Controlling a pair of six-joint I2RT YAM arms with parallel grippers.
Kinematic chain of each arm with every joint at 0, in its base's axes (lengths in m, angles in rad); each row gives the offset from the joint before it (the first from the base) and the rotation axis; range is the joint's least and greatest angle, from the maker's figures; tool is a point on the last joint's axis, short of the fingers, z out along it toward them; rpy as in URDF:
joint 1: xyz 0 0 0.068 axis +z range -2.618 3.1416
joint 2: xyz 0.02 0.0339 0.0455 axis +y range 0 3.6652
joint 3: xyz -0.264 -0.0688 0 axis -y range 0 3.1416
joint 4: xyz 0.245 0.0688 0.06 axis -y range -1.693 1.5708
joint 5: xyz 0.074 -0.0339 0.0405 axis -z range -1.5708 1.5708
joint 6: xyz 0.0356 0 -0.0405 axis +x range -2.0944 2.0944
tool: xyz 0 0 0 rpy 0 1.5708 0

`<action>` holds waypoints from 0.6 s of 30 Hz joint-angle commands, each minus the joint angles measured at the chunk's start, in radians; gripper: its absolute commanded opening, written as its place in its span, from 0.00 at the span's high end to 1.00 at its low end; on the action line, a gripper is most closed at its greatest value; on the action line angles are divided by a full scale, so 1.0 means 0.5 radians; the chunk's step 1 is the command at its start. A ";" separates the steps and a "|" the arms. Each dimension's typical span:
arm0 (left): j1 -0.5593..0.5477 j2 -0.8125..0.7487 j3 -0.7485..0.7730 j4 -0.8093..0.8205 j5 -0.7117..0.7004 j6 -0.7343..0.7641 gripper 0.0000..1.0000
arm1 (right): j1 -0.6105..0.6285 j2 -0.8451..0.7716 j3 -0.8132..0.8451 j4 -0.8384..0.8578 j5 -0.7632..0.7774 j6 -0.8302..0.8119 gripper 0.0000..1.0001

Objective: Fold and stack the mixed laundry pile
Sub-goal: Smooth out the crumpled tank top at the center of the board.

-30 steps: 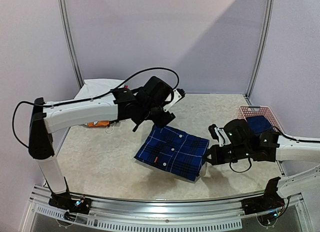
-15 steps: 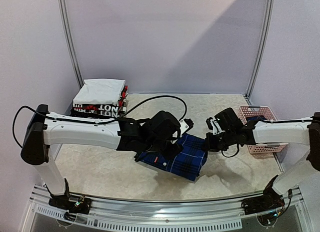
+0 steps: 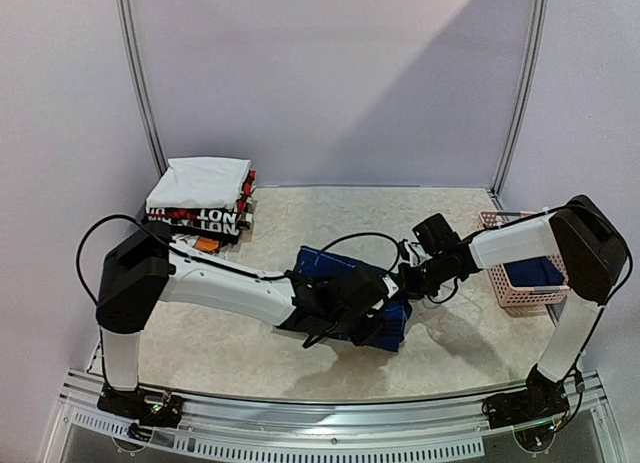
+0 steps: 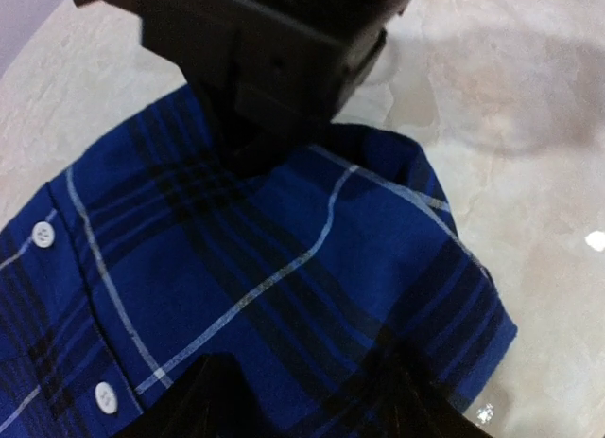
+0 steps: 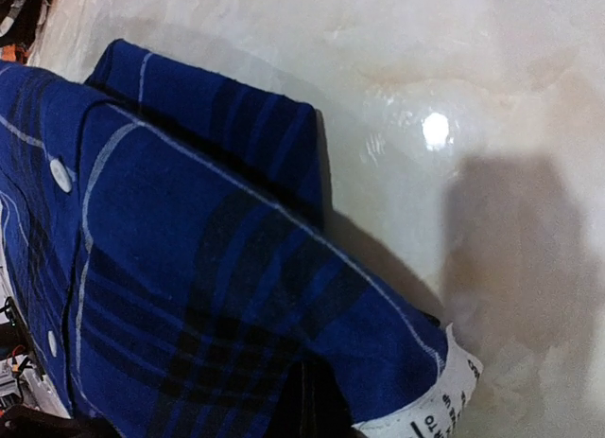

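The dark-blue plaid shirt lies folded at the table's middle, mostly under my two arms. It fills the left wrist view and the right wrist view. My left gripper is low over the shirt, its fingers spread apart with flat cloth between them. My right gripper is at the shirt's right edge, shut on the cloth near a white label. Its black body also shows in the left wrist view. The navy T-shirt lies in the basket.
The pink lattice basket stands at the right edge. A stack of folded white and black red-lettered garments sits at the back left, with an orange item beside it. Walls close in on the left, back and right.
My left arm swung from the back forward and right, low over the shirt. My right arm moved left onto the shirt's right edge. The shirt now looks narrower.
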 commanded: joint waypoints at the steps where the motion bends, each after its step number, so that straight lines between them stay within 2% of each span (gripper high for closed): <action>1: 0.010 0.121 0.042 0.131 0.017 -0.075 0.41 | -0.004 0.068 0.107 -0.050 -0.038 -0.069 0.99; 7: 0.010 0.106 -0.072 0.237 0.092 -0.179 0.42 | -0.005 0.054 0.274 -0.172 -0.055 -0.121 0.99; 18: 0.097 -0.361 -0.135 0.078 0.006 -0.234 0.40 | 0.113 -0.183 0.352 -0.259 -0.058 -0.126 0.94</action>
